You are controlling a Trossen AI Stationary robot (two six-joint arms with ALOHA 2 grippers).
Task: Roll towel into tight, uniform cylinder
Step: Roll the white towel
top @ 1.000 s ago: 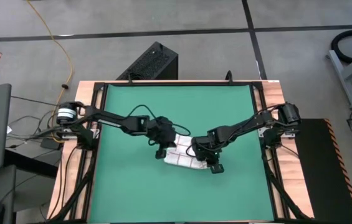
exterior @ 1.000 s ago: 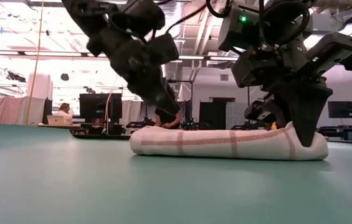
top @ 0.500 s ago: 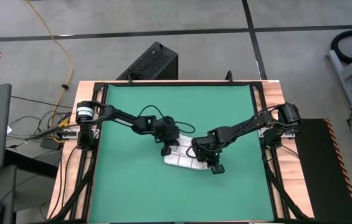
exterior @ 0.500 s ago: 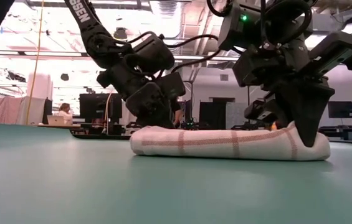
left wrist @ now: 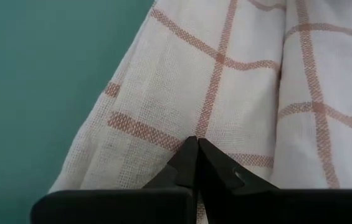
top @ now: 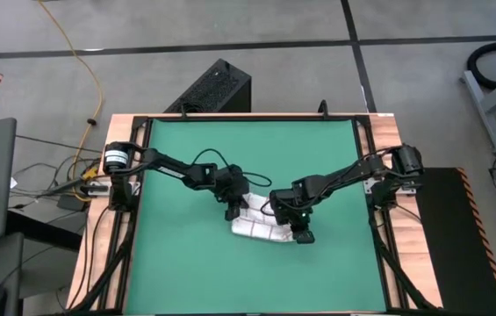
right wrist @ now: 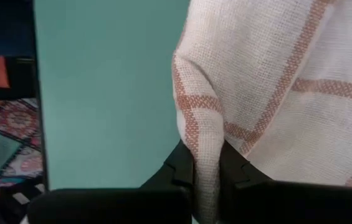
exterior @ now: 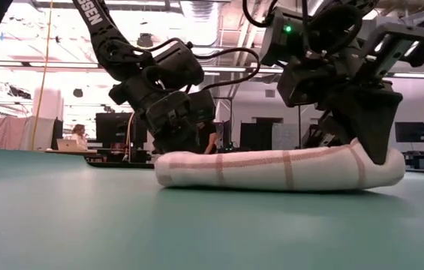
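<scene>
While the towel (top: pixel 261 224) lies lengthwise left-right, right gripper (top: pixel 299 230) pinches it, left gripper (top: pixel 233 211) closed, empty.

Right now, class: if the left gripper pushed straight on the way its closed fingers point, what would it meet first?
The left gripper points into the white cloth towel with thin red grid lines; its shut tips seem already against the fabric, though depth is unclear.

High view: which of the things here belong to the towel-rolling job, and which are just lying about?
In the job:
towel, rolled on the green mat
left gripper, shut, at one end
right gripper, pinching a fold

Lying about:
black case behind the table
yellow cable on the floor
</scene>
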